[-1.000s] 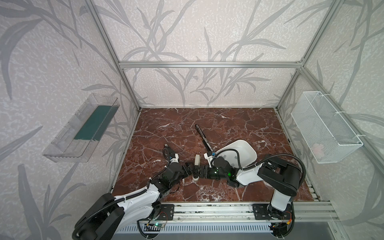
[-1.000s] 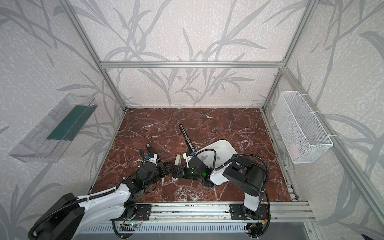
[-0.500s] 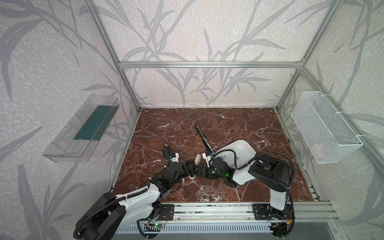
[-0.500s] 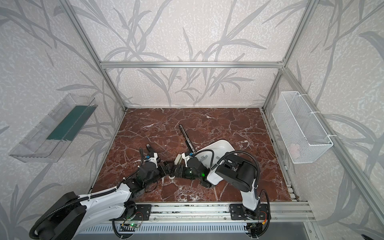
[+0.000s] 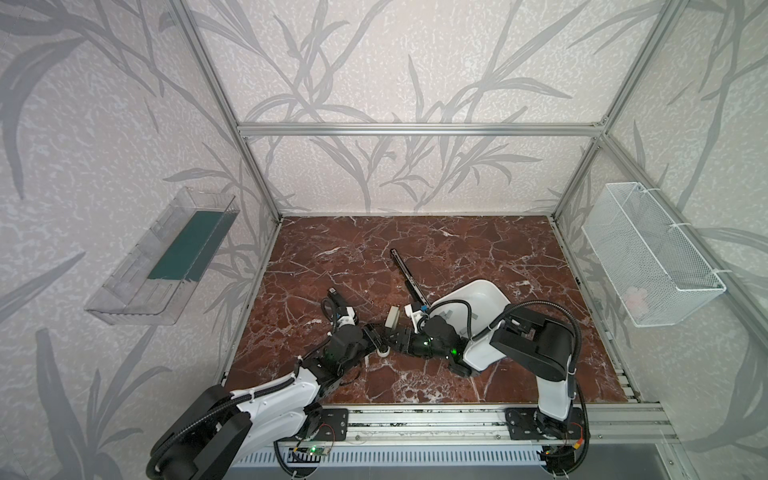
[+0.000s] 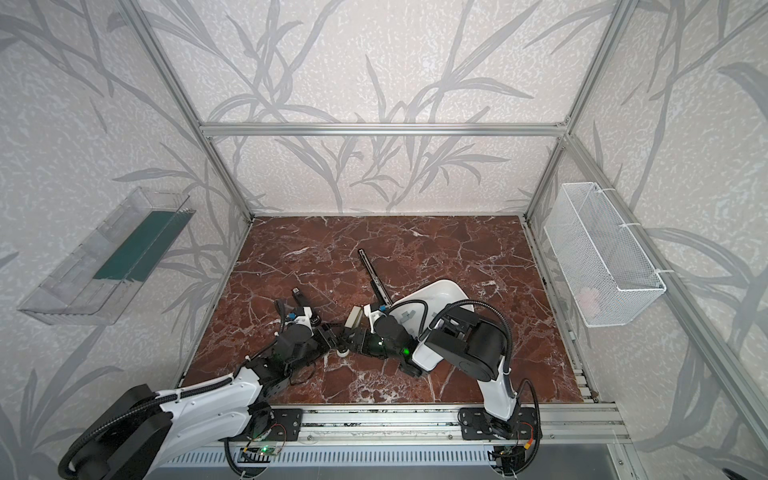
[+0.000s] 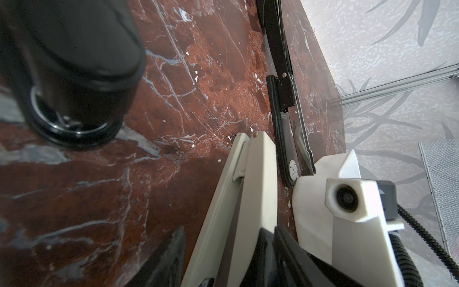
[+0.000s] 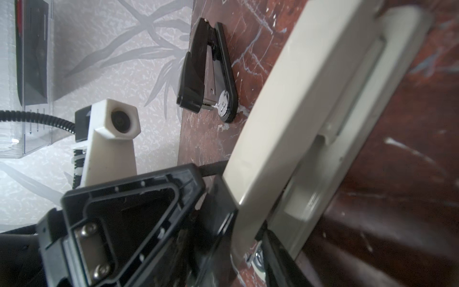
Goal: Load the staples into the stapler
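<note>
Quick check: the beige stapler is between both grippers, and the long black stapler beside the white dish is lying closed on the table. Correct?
Not closed. The long black stapler beside the white dish lies opened out flat on the table, as the left wrist view shows. The rest stands: the beige stapler is between both grippers.

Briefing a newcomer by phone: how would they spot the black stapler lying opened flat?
On the marble tabletop, find the white dish right of centre. From near its rim a thin, long black stapler runs toward the back wall. It alone lies unfolded flat; the short black stapler is folded, the beige stapler pale.
</note>
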`<state>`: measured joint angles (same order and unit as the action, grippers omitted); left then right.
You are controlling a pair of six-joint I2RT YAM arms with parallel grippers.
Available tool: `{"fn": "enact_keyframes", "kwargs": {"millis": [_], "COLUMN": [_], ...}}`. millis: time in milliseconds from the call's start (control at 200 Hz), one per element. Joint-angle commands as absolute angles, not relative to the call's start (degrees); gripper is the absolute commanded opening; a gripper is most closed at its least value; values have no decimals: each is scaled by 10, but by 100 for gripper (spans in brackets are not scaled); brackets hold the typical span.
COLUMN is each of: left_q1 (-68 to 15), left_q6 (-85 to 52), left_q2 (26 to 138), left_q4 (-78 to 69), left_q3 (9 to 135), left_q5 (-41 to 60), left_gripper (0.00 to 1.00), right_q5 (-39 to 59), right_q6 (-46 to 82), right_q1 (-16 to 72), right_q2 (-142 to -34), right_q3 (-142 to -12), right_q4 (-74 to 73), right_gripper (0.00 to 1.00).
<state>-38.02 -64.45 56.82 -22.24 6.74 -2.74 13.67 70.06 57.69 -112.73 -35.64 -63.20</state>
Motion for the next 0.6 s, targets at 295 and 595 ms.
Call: {"fn": "enact_keyframes", "kwargs": {"millis": [295, 595], "left_q1": [-381, -372], "left_q6": [-668, -660], "left_q2": [513, 436], "left_q4": [-175, -96], "left_q3": [42, 45], "left_q5": [-73, -104], "left_gripper": [51, 52], "right_q5": [94, 95], "right_q6": [737, 748], "right_q1": [578, 583], "right_q2": [-1159, -1162], "right_q3": [-379, -405], "right_q4": [-646, -615], "right_gripper": [55, 58]}}
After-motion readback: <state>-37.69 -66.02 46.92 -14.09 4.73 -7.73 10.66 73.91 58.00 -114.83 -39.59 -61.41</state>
